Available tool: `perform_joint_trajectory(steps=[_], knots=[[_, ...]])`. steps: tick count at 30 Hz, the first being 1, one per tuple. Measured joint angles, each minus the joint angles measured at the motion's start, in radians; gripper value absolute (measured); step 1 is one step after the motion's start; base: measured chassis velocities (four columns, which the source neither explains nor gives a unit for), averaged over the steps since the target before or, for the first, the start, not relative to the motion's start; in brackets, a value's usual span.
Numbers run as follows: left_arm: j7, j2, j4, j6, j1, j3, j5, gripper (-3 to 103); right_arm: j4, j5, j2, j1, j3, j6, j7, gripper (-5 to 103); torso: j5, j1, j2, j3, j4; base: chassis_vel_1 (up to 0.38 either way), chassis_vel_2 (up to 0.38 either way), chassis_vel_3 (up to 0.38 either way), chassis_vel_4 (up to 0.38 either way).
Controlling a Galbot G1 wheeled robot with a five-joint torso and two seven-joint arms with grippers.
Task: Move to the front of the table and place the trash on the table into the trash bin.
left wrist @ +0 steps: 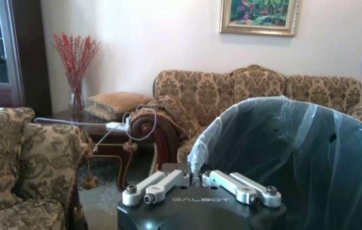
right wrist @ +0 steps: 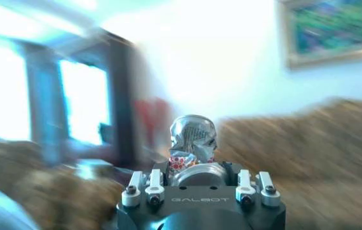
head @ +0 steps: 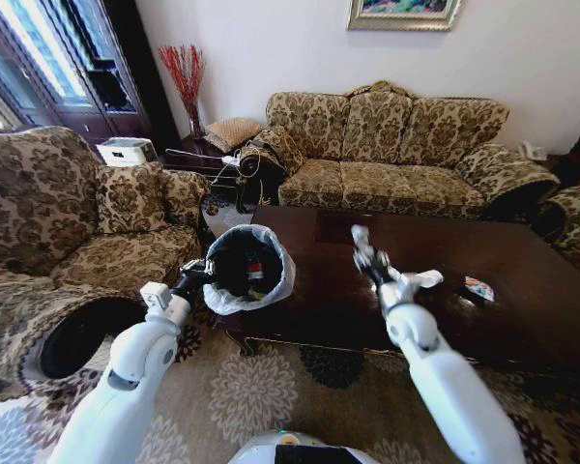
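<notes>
Crushed can (right wrist: 192, 139) in right claw (right wrist: 193, 179), sofa (head: 396, 145) behind

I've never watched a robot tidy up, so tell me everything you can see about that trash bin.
The trash bin is small, round and black, lined with a translucent white plastic bag folded over its rim. It is held up beside the table's corner, above the carpet, tilted. The left gripper is shut on its rim. Something red and white lies inside.

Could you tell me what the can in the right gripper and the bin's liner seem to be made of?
The crushed silver can looks like thin shiny metal: it is dented and reflective. The round black trash bin's translucent white liner bag looks like thin plastic film, wrinkled and see-through.
</notes>
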Motion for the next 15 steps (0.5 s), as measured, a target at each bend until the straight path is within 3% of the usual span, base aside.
perform_joint_trajectory(steps=[2,3,4,7,8,13,15], knots=[[0.009,0.005,0.021,0.003,-0.017,0.022,0.001,4,0.102,0.127,-0.058,0.068,-0.051,-0.051,-0.006,50,-0.0002,0.000,0.000,0.000,-0.0010,0.000,0.000,0.000,0.000],[0.009,0.005,0.021,0.003,-0.017,0.022,0.001,4,0.102,0.127,-0.058,0.068,-0.051,-0.051,-0.006,50,-0.0002,0.000,0.000,0.000,-0.0010,0.000,0.000,0.000,0.000],[0.015,0.007,0.028,0.004,-0.019,0.026,0.004,4,0.148,0.192,-0.089,0.116,-0.102,-0.068,-0.019,50,-0.0004,0.000,0.000,0.000,-0.0011,0.000,0.000,0.000,0.000],[0.017,0.008,0.032,0.005,-0.019,0.027,0.007,4,0.180,0.236,-0.112,0.161,-0.175,-0.075,-0.038,50,0.0001,0.000,0.000,0.000,-0.0010,0.000,0.000,0.000,0.000],[0.017,0.009,0.033,0.008,-0.020,0.027,0.007,4,0.191,0.253,-0.125,0.195,-0.252,-0.076,-0.056,50,0.0002,0.000,0.000,0.000,-0.0009,0.000,0.000,0.000,0.000],[0.017,0.019,0.042,0.018,-0.035,0.025,0.000,4,0.139,0.225,-0.103,0.281,-0.476,-0.089,-0.057,50,0.0000,0.000,0.000,0.000,-0.0007,0.000,0.000,0.000,0.000],[0.017,0.020,0.043,0.018,-0.035,0.025,-0.001,4,0.130,0.216,-0.097,0.285,-0.491,-0.093,-0.049,50,0.0000,0.000,0.000,0.000,-0.0007,0.000,0.000,0.000,0.000]])
